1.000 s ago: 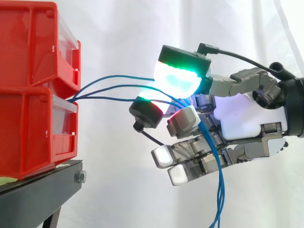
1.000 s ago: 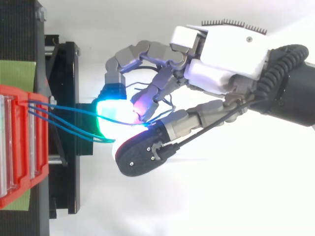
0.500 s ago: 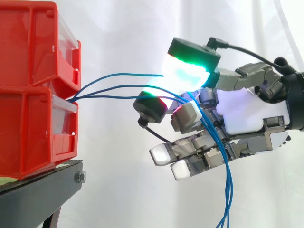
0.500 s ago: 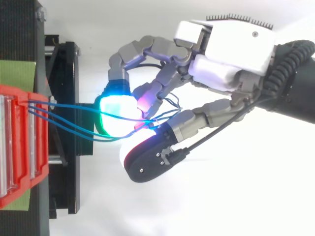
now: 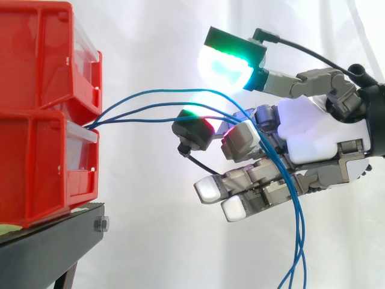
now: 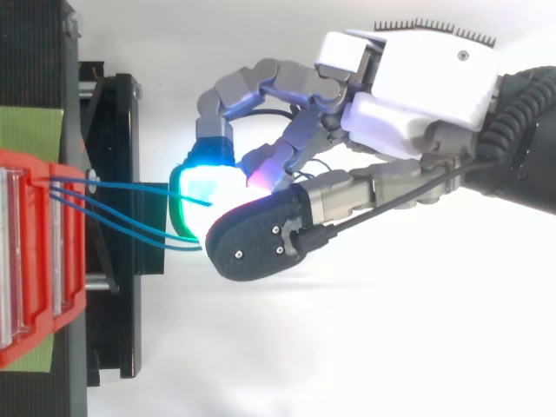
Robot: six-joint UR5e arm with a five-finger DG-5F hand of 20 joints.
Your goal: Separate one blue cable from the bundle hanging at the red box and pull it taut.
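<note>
Robot hand [image 5: 313, 139] half-curled, thumb raised clear, apparently hooking the blue cables [image 5: 138, 121]. They run 9-to-3 o'clock from the red box [image 5: 42, 114] at its 9 o'clock, with tails dropping toward 6.

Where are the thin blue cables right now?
In the side view, the thin blue cables leave the red plastic bins at left, arch right into the hand and hang below it.

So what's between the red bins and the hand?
Just the blue cables: in the side view they arc from the red bins across to the hand, with only white curtain behind them.
</note>
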